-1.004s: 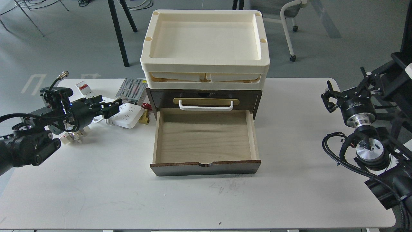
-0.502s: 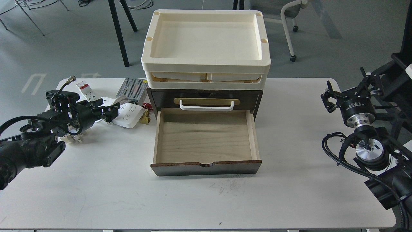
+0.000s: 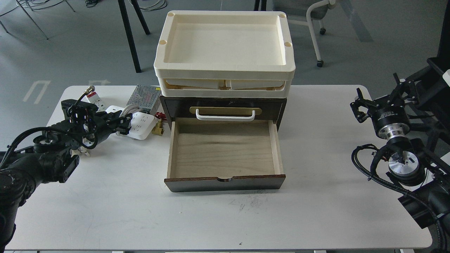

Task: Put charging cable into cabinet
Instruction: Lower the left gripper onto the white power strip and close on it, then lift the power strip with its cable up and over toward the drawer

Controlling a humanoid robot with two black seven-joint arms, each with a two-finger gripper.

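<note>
Two tools, one job: the left tool reaches for the charging cable near the tabletop's far-left corner.

Left tool sits at the near-left end of the cable's white strip, its dark fingers touching or just beside it; I cannot tell how wide they stand or whether they have a hold. The strip lies flat just left of the cabinet, beside a perforated metal box, with small brass fittings between strip and cabinet. The lower drawer stands pulled out and bare, cream trays stacked on top. To do this well, I judge the fingers should straddle the strip across its short width, over the coiled cord, so nothing dangles on the lift over the drawer's left wall. Right tool hovers by the right edge, fingers parted, holding nothing.
</note>
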